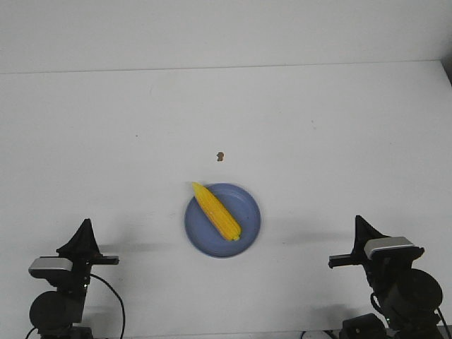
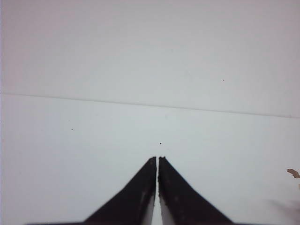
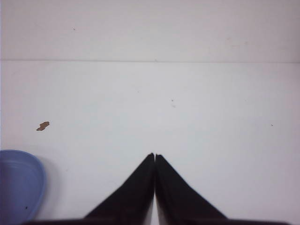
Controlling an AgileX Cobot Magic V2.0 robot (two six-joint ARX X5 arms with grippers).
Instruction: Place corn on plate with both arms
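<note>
Resting on the plate, the corn lies diagonally while both arms sit apart at the lower corners.

At lower left, the left gripper (image 1: 86,224) has its fingers pressed together on nothing. At lower centre, the corn (image 1: 216,210) lies across the periwinkle plate (image 1: 248,219), its tip over the upper-left rim, so placement looks finished; a brown speck (image 1: 220,155) sits just above. At lower right, the right gripper (image 1: 359,220) is likewise closed and empty.

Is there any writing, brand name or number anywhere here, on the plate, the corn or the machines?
None can be read in any view.
The plate and the corn are plain.
The silver-grey caps on the arms show no legible marking.
The brown speck on the table is a fleck, not a sign.
</note>
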